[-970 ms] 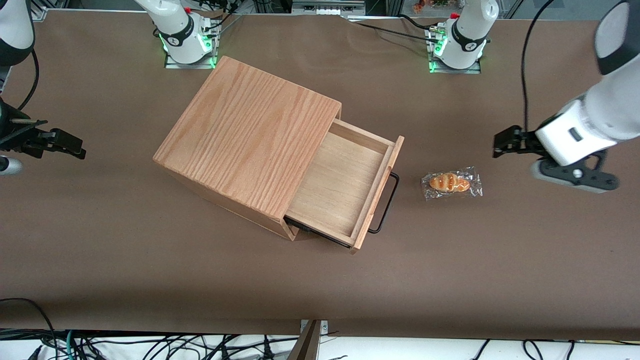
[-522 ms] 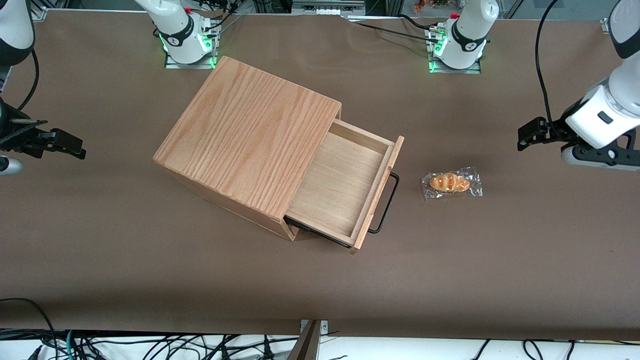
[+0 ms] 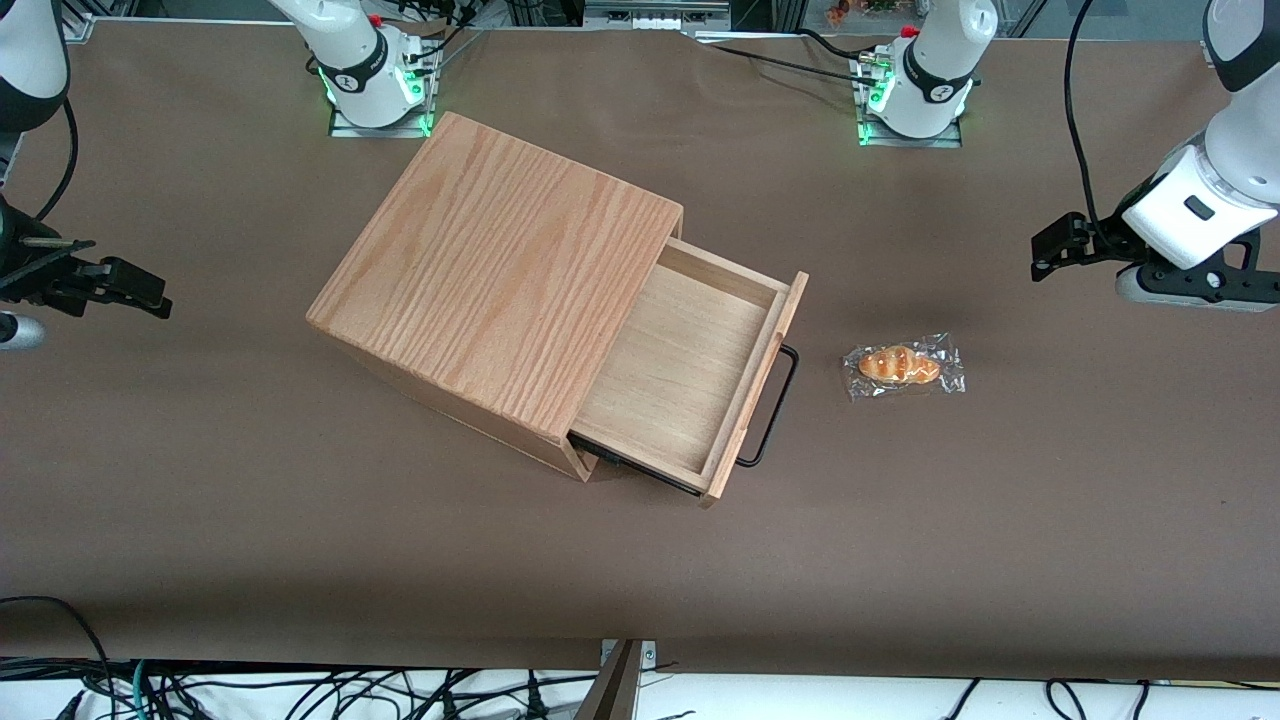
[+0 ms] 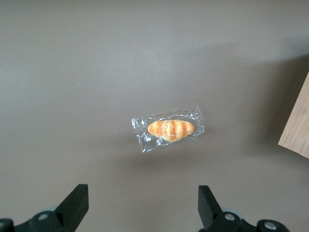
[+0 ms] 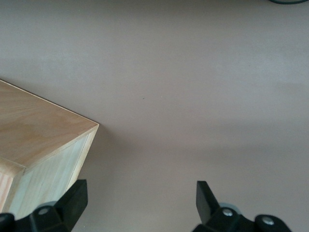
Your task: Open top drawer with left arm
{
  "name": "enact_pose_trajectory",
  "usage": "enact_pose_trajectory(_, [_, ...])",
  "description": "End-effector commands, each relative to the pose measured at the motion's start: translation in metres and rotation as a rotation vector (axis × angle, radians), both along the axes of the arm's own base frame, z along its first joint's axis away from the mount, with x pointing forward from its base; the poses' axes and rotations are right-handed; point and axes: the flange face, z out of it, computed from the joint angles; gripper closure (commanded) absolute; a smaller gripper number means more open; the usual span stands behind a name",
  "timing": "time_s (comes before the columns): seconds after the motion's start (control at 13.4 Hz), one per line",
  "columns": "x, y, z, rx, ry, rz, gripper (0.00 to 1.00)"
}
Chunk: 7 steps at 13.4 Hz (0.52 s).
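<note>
My black two-finger gripper (image 4: 141, 205) hangs open, holding nothing, well apart from the light-wood top drawer (image 3: 690, 375), which I think slides easily by its stiff thin black wire handle (image 3: 772, 408).

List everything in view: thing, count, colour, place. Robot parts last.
table: 1, brown, under everything.
box: 1, oak-grain, mid-table.
top drawer: 1, light wood, pulled out of the box toward the working arm's end, nothing in it.
handle: 1, black wire, on the drawer front.
wrapped bread roll: 1, orange in clear wrap, on the table in front of the drawer, apart from it.
left arm: 1, white, at the working arm's end.
hand: 1, black, open, above the table near the roll, holding nothing.
</note>
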Motion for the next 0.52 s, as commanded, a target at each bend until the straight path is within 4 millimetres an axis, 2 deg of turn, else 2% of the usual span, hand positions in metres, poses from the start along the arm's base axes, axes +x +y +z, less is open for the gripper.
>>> enact_pose_trajectory(0.0, [-0.0071,0.0013,0.0020,0.011,-0.010,0.006,0.00])
enact_pose_trajectory(0.45, [-0.0076,0.0038,0.0020,0.009,-0.008,0.011,0.00])
